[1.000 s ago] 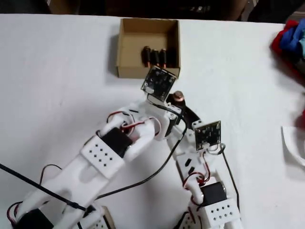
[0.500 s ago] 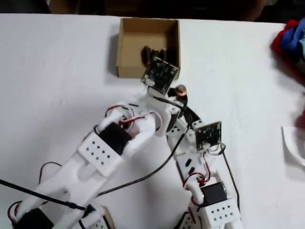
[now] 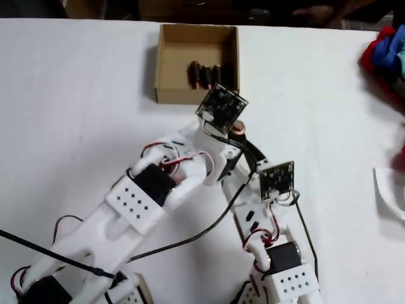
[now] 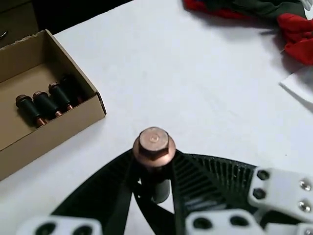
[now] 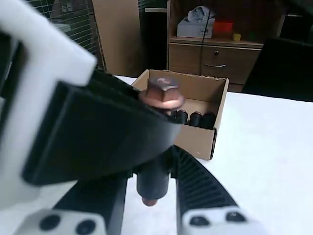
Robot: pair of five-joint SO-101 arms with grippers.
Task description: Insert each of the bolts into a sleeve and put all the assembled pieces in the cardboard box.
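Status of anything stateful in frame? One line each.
bolt: upright, pushed through the sleeve, tip poking out below, held above the table.
sleeve: on the bolt, gripped.
left gripper: jaws shut on the bolt just under its head.
right gripper: jaws shut on the sleeve.
cardboard box: open-topped, partly filled.
assembled pieces: lying side by side in the box.

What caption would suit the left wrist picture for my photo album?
Black fingers clamp a copper-headed bolt over the white table, near the cardboard box where assembled pieces lie.
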